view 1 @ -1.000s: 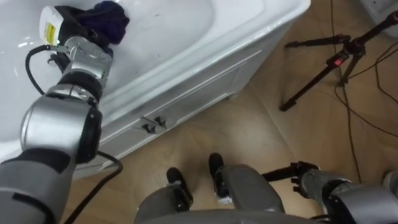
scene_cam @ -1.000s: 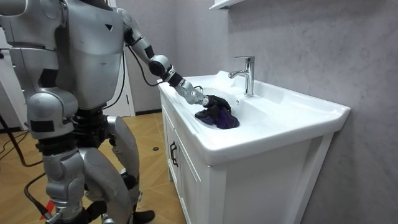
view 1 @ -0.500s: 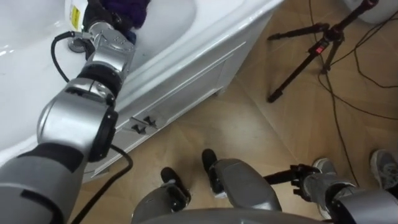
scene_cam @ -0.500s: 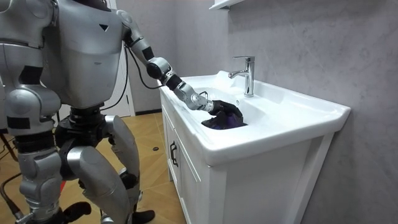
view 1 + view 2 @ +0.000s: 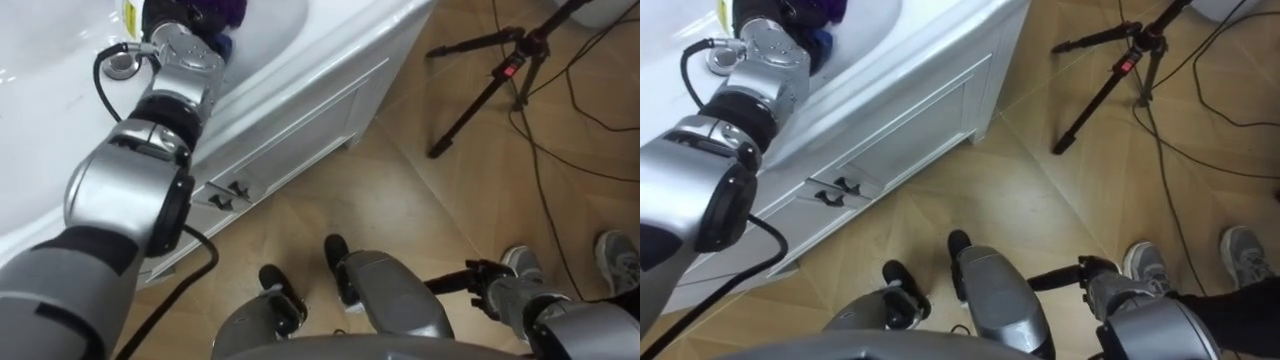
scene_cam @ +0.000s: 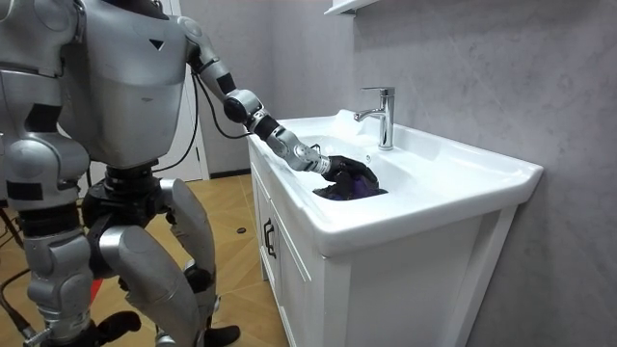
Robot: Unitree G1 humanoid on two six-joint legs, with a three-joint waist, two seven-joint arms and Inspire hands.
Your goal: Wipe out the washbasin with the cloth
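— What does the room view show?
— The robot stands at a white basin with its left arm stretched over it. Its left hand is in a bunched purple cloth, which lies inside the bowl, mid-frame, lower left of a chrome tap. Whether the hand grips the cloth cannot be told.
— And the eye views?
— They show the wooden floor: a black tripod upper right and a person's shoe at the right edge. The right hand is lower right, relaxed and holding nothing. A yellow tag at the top edge carries print too small to read.
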